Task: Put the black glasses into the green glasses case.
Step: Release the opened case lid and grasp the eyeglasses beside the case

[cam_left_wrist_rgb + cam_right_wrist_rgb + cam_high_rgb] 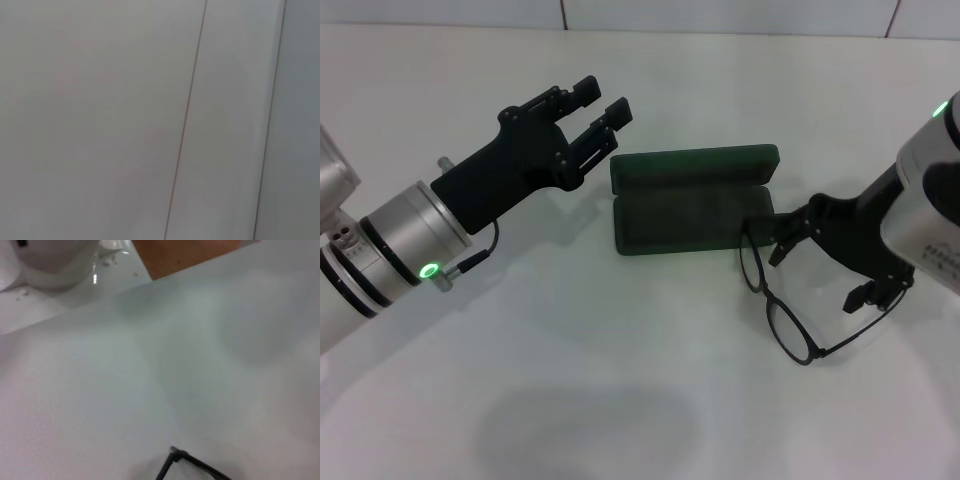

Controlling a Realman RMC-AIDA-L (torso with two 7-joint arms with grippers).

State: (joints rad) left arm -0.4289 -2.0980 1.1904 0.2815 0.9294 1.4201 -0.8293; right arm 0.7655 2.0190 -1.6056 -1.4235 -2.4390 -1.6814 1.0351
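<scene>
The green glasses case (690, 205) lies open in the middle of the table, its lid folded back on the far side. Just right of it are the black glasses (782, 318), temple arms unfolded and pointing right; one lens nearly touches the case's right end. A corner of the frame (192, 466) shows in the right wrist view. My right gripper (825, 270) sits between the temple arms, open, with one fingertip (782, 245) near the far temple and the other (868, 295) near the near one. My left gripper (600, 112) hovers open, up and to the left of the case.
White tabletop all around, with its far edge and a wall seam (563, 14) at the back. The left wrist view shows only pale panels with a seam (187, 120). The robot's white base (50, 262) and brown floor (185, 255) show in the right wrist view.
</scene>
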